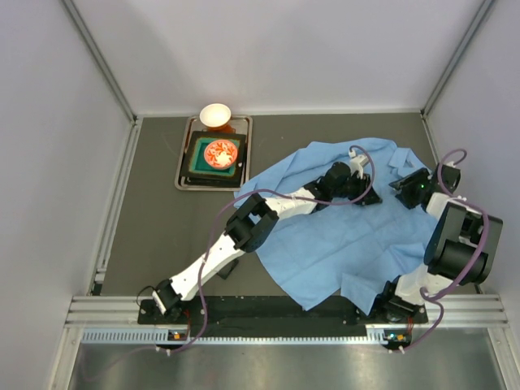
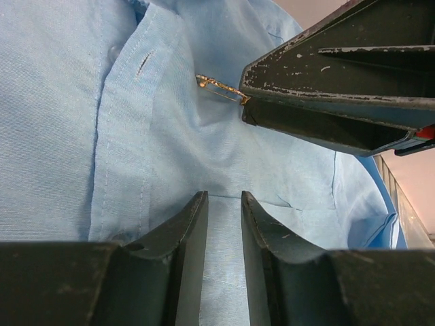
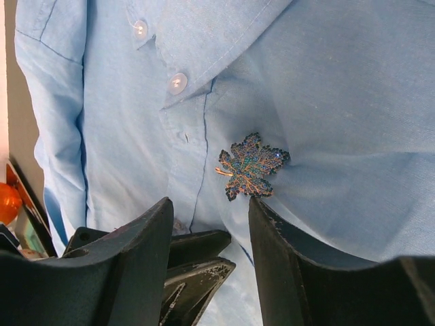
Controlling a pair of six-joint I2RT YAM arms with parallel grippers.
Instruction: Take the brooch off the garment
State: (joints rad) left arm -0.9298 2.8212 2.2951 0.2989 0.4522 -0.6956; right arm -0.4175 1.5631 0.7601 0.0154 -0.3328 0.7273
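Note:
The garment (image 1: 341,236) is a light blue collared shirt spread on the table. It fills the left wrist view (image 2: 81,136) and the right wrist view (image 3: 353,102). The brooch (image 3: 250,166), a small leaf-shaped ornament with gold edges and blue-green stones, is pinned just below the collar and buttons. In the left wrist view it shows edge-on as a thin gold strip (image 2: 221,87). My right gripper (image 3: 209,202) is open, its right fingertip just under the brooch. My left gripper (image 2: 221,195) is slightly open over the shirt fabric beside it. In the top view both grippers, left (image 1: 364,188) and right (image 1: 406,188), meet near the collar and hide the brooch.
A metal tray (image 1: 185,166) at the back left holds a dark green box with an orange-red item, and a white bowl (image 1: 215,115) stands behind it. Enclosure walls stand on three sides. The right gripper's fingers (image 2: 326,81) cross the left wrist view's upper right.

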